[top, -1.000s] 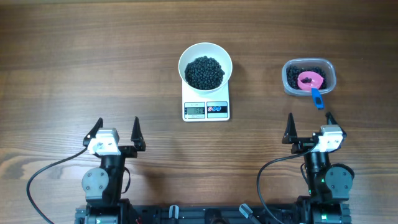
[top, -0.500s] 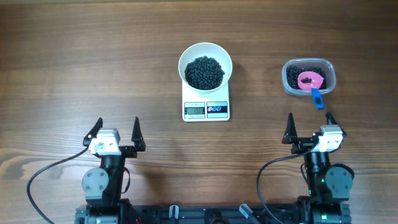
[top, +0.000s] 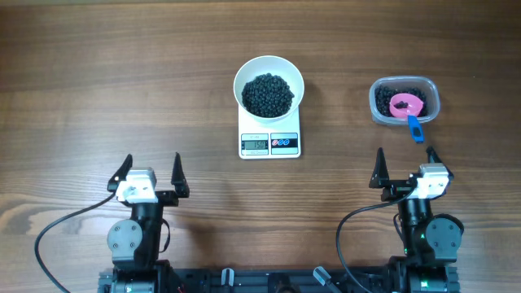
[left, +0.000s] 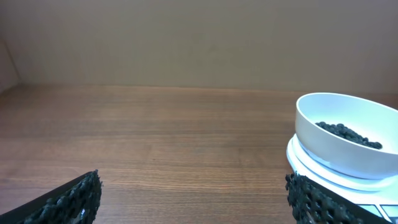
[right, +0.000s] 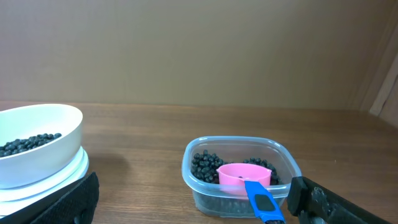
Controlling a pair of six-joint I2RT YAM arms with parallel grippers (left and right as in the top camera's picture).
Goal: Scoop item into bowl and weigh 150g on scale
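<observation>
Left end effector (top: 153, 161) — right (top: 404, 156) too — agape, empty

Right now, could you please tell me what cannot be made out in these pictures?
1. Overhead: the digits on the scale are too small to read.
2. Left wrist: the scale's display is cut off by the bottom edge.
3. Right wrist: the white bowl hides most of the scale and is itself cut by the left edge.
4. Right wrist: the blue handle of the pink scoop runs off the bottom edge.

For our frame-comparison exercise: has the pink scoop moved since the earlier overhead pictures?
No. Against the rim of the clear tub, the pink scoop lies exactly where it did.
</observation>
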